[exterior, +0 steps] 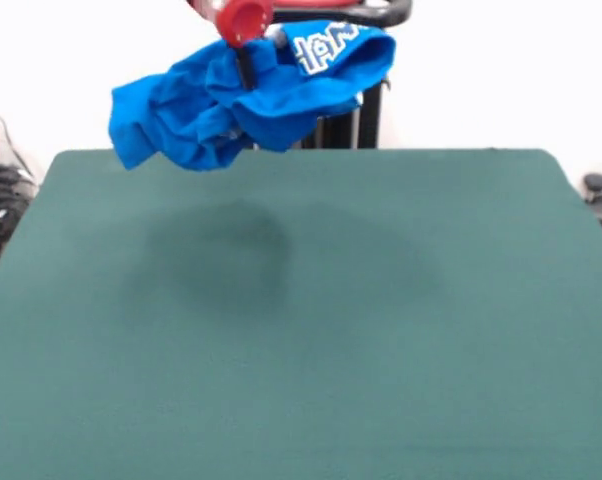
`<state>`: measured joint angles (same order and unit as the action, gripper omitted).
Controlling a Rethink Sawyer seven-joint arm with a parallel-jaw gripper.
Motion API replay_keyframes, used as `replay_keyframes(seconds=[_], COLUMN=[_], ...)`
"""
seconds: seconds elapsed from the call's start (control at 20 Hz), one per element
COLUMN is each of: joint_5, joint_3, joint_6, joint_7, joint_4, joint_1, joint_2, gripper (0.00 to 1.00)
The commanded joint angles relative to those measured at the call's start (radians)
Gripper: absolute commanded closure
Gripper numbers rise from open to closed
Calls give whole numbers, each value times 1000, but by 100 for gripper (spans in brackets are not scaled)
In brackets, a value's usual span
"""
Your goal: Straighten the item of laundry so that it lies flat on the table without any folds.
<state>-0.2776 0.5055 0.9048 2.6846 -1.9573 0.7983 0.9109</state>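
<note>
From my station I am looking across the table (301, 330), and the arm is coming down into the picture from the top edge, left of centre. Its red end piece (243, 18) is showing there, with a thin black stem running down from it into the cloth.

The T-shirt (251, 95) is hanging in the air, bunched around that stem. No part of it is touching the felt; it is riding clear above the far edge of the table, with the white wall and the dark pedestal behind it. The gripper (245, 72) is sitting near the middle of the bundle, slightly left of its centre, and the fabric is draping away from it on both sides. To the left, a crumpled lobe is sagging out and down, ending in a blunt corner. To the right, a broader fold is swelling upward and outward, showing white block lettering on its upper face close to the arm.

I am reading the claw as clamped on the shirt, since the whole garment is hanging from that one point, though the tips themselves are buried in blue folds and I cannot see them.

Below, a soft dark shadow is lying on the green surface, left of centre in the far half.
</note>
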Motion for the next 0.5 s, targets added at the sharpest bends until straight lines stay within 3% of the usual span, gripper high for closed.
replay_keyframes(seconds=[0.05, 0.3, 0.45, 0.5], joint_5=[-33, -95, -110, -122], joint_3=[47, 16, 32, 53], joint_6=[77, 69, 128, 135], joint_7=[-212, -191, -252, -275], joint_4=[-59, 97, 206, 225], joint_1=[-54, -102, -107, -100], joint_2=[-240, -374, -440, -447], gripper=[100, 100, 100, 0])
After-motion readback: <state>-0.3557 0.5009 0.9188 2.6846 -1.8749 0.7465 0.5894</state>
